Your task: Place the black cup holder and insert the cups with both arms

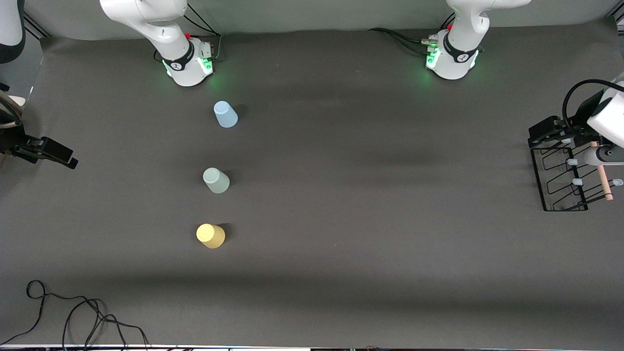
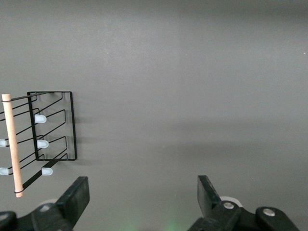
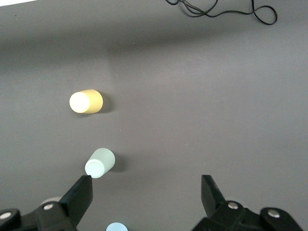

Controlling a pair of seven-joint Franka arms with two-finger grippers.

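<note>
The black cup holder (image 1: 560, 187) stands at the left arm's end of the table, with its wooden rod handle (image 1: 603, 178) on top. It also shows in the left wrist view (image 2: 55, 126). Three cups stand upside down in a line toward the right arm's end: light blue (image 1: 225, 114), pale green (image 1: 216, 180), and yellow (image 1: 210, 236) nearest the front camera. The right wrist view shows the yellow (image 3: 85, 101), green (image 3: 100, 162) and blue (image 3: 116, 226) cups. My left gripper (image 1: 538, 134) (image 2: 143, 192) is open and empty, up beside the holder. My right gripper (image 1: 66, 158) (image 3: 147, 192) is open and empty, raised above the table.
Loose black cables (image 1: 73, 312) lie near the table's front edge at the right arm's end; they also show in the right wrist view (image 3: 216, 9). The two green-lit arm bases (image 1: 187, 66) (image 1: 451, 61) stand along the edge farthest from the front camera.
</note>
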